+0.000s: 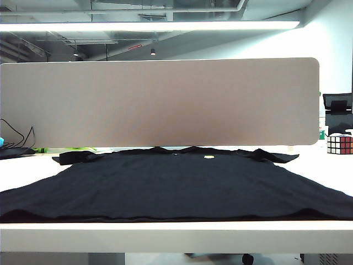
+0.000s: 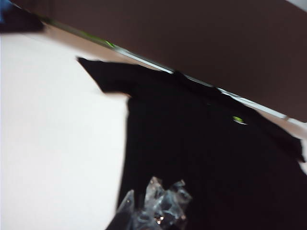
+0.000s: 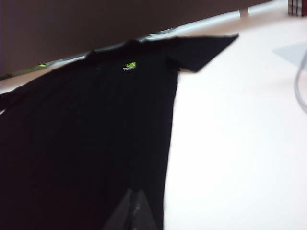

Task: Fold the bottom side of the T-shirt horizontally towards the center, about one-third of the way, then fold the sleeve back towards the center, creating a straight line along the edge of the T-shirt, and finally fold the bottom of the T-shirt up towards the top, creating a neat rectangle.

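Black soft-fabric short-sleeved T-shirt point(image 1: 165, 185): you have it spread flat across the white table point(image 1: 165, 234), collar toward the grey partition board point(image 1: 160, 102), both sleeves laid out to the sides, a small yellow-green mark point(image 1: 209, 157) near the neckline. The bottom of the T-shirt point(image 1: 165, 217), its long straight hem, runs along the table's near edge and lies unfolded.

Left gripper point(image 2: 156, 211): you see it only in the left wrist view, blurred, its tips wrapped in clear film, pressed together with nothing between them, hanging above the shirt's side edge below the left sleeve.

Right gripper point(image 3: 132, 211): dark tips closed on nothing, hanging over the shirt's opposite side edge, in the right wrist view alone.

Multicoloured Rubik's cube point(image 1: 339, 143): it stands on the table at the far right, well apart from the shirt.
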Robot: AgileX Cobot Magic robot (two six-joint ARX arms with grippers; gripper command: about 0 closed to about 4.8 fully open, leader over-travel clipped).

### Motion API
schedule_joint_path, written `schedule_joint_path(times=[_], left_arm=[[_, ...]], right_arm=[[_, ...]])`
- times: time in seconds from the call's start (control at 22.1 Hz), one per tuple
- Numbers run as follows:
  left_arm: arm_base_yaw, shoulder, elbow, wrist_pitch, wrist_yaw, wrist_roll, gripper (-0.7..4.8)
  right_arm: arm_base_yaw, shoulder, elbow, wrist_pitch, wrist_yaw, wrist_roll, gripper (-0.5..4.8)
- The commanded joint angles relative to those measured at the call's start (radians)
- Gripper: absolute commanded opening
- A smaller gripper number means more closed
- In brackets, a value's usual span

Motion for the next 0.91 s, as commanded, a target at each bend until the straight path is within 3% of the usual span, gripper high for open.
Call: schedule_joint_path(times=[0.05, 0.18, 0.41, 0.59, 0.91], left_arm=[[0.003, 0.050, 0.003, 0.005, 0.007, -0.129, -0.06], [0.003, 0.161, 0.018, 0.004, 0.042, -0.175, -0.06], [0.004, 0.378, 0.093, 0.003, 0.117, -0.177, -0.06], [0.004, 0.629, 0.220, 0.002, 0.206, -0.096, -0.06], [0.004, 0.984, 0.412, -0.015, 0.359, -0.008, -0.06]], right_arm=[[0.000, 0.085, 0.065, -0.018, 0.010, 0.001, -0.09], [-0.001, 0.253, 0.158, -0.033, 0.014, -0.005, -0.09], [0.000, 0.526, 0.322, -0.105, -0.006, -0.005, -0.09], [-0.001, 0.763, 0.477, -0.188, -0.115, -0.022, -0.09], [-0.017, 0.966, 0.600, -0.317, -0.223, -0.102, -0.09]])
